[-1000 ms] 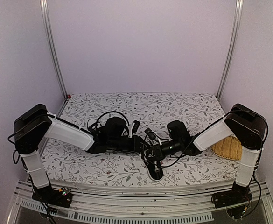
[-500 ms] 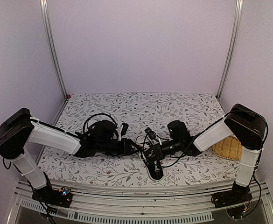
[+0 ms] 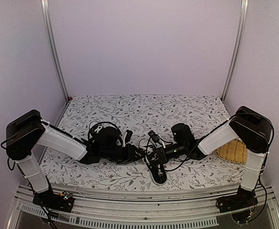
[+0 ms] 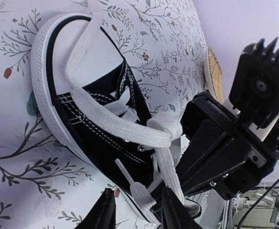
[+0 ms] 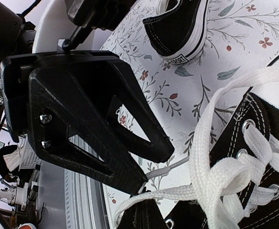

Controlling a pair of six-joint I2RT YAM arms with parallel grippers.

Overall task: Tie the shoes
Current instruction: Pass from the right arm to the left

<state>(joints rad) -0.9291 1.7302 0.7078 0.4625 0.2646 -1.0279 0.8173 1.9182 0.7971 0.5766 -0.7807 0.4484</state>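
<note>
One black shoe (image 3: 158, 174) with a white sole and toe cap lies at the front middle of the mat, and both grippers meet over its laces. My left gripper (image 4: 139, 198) (image 3: 139, 153) is open. The stiff tip of a white lace (image 4: 140, 192) lies between its fingers, which stand apart from it. My right gripper (image 5: 146, 202) (image 3: 150, 155) is shut on a loop of white lace (image 5: 177, 192) that runs from the knot (image 5: 213, 183). The second shoe (image 5: 180, 24) lies further off on the mat.
A woven straw basket (image 3: 232, 151) sits at the right edge of the floral mat (image 3: 144, 107), under the right arm. Lilac walls and metal posts close in the back and sides. The two gripper bodies nearly touch over the shoe.
The left arm swung its shoulder and elbow out to the left, then partly back. Its jaws widened, then narrowed somewhat. The right arm and its grip on the lace have not moved.
</note>
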